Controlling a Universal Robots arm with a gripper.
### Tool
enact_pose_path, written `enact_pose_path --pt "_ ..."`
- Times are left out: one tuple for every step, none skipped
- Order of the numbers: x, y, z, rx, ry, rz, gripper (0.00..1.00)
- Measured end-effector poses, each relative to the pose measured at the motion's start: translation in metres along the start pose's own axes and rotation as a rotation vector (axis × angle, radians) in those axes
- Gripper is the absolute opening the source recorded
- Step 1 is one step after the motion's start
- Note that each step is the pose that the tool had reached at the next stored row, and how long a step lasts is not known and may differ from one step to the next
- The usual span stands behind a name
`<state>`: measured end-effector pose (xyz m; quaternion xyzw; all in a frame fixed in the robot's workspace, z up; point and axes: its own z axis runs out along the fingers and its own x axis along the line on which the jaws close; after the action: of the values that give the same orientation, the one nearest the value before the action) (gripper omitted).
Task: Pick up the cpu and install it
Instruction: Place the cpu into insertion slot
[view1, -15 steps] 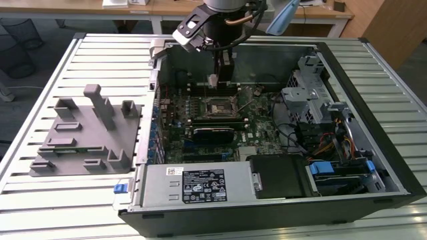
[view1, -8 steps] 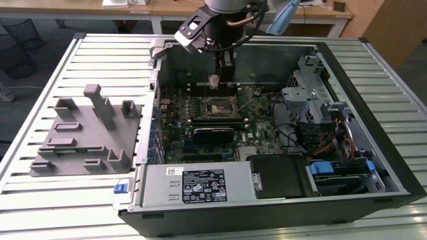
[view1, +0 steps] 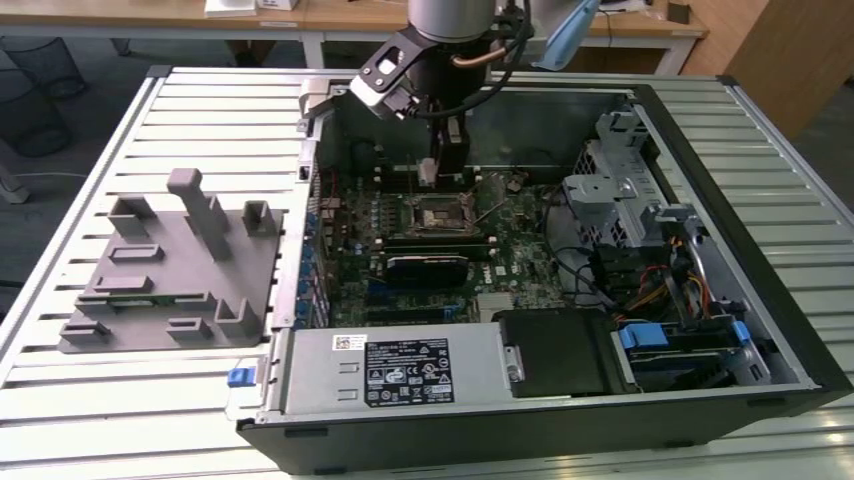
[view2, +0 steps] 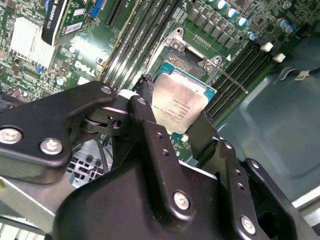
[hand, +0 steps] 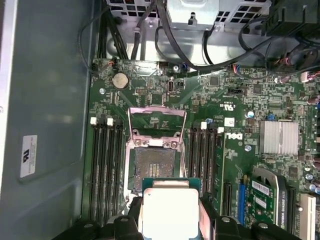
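Over the open computer case (view1: 534, 432) in the exterior view, the gripper (view1: 438, 165) hung above the CPU socket (view1: 441, 213). In the second wrist view its fingers (view2: 147, 120) pinched the cpu (view2: 179, 102) by opposite edges, probably to keep the underside free. In the first wrist view the cpu (hand: 170, 210) sat level, just short of the bare socket (hand: 156, 167), not seated.

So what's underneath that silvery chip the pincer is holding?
Below the chip, held in the pincer, lies the green circuit board with its open socket. One edge of the socket is covered by the chip, so that part cannot be seen.
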<state>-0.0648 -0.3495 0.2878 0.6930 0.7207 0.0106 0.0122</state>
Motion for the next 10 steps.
enact_pose_path --pt "0.0 0.0 0.0008 0.0 0.0 0.0 0.53" --pt "0.0 0.0 0.0008 0.0001 -0.0001 0.0 0.53" --pt "0.0 0.0 0.0008 0.0002 -0.0002 0.0 0.53" --pt "0.0 0.0 0.0009 0.0 0.0 0.0 0.53" --pt "0.0 0.0 0.0009 0.0 0.0 0.0 0.53" --pt "0.0 0.0001 0.001 0.0 0.0 0.0 0.53" --pt "0.0 0.0004 0.0012 -0.0001 0.0001 0.0 0.53" --pt "0.0 0.0009 0.0014 -0.0001 0.0002 0.0 0.53" --pt "0.0 0.0017 0.0016 -0.0002 0.0002 0.0 0.53" --pt "0.0 0.0026 0.0017 -0.0001 0.0001 0.0 0.53"
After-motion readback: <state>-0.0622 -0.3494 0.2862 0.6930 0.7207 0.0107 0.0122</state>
